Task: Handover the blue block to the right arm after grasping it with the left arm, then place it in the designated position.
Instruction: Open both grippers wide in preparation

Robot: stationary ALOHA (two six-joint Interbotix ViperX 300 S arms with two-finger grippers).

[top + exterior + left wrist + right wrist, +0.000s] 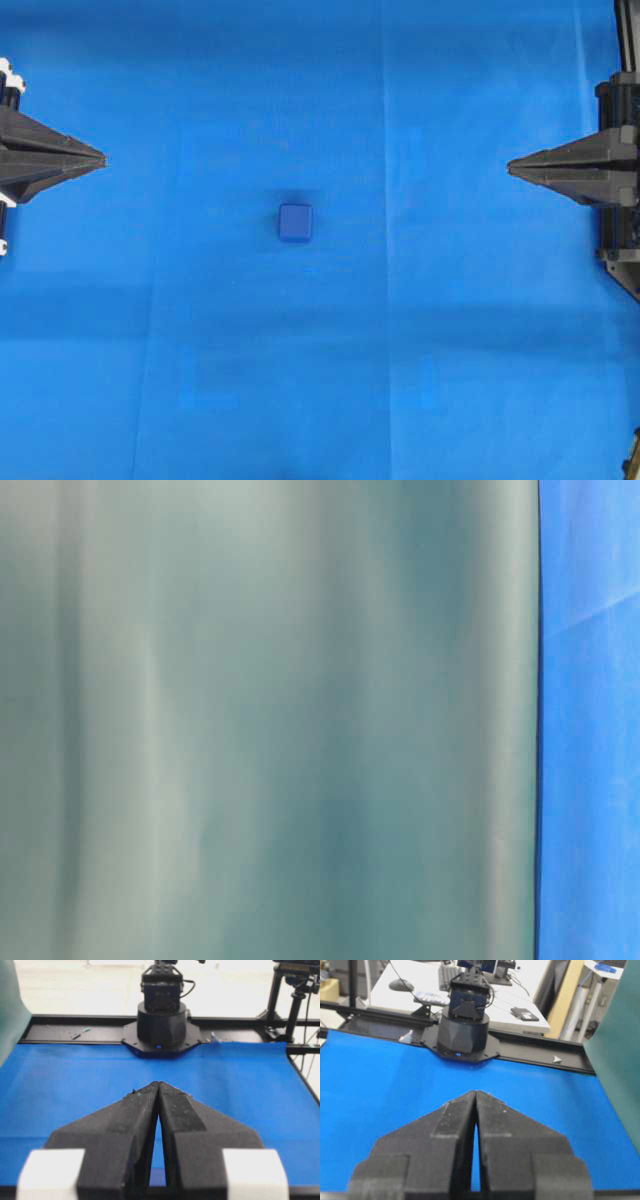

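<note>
No legible brand, label or writing in any view. Overhead: blue cloth covers the whole work area; faint fold lines run across it. Block sits flat on the cloth approx. mid-frame, slightly left of centre, nothing touching it. Left gripper enters at the left edge, tip pointing right; white parts show at its frame. Right gripper enters at the right edge, tip pointing left; all black. Both tips lie a little above the block's line in the frame, well apart from it, w/ bare cloth on every side of the block. Left fingers pressed together to a point, holding nothing; right fingers likewise pressed together, holding nothing. Left wrist view: the opposite arm's base stands past the cloth's far edge on a black frame rail. Right wrist view: same layout, opp. base beyond the cloth edge; green sheet at right. Table-level view: mostly filled by the green sheet, cloth strip at right; block and grippers not visible there.
</note>
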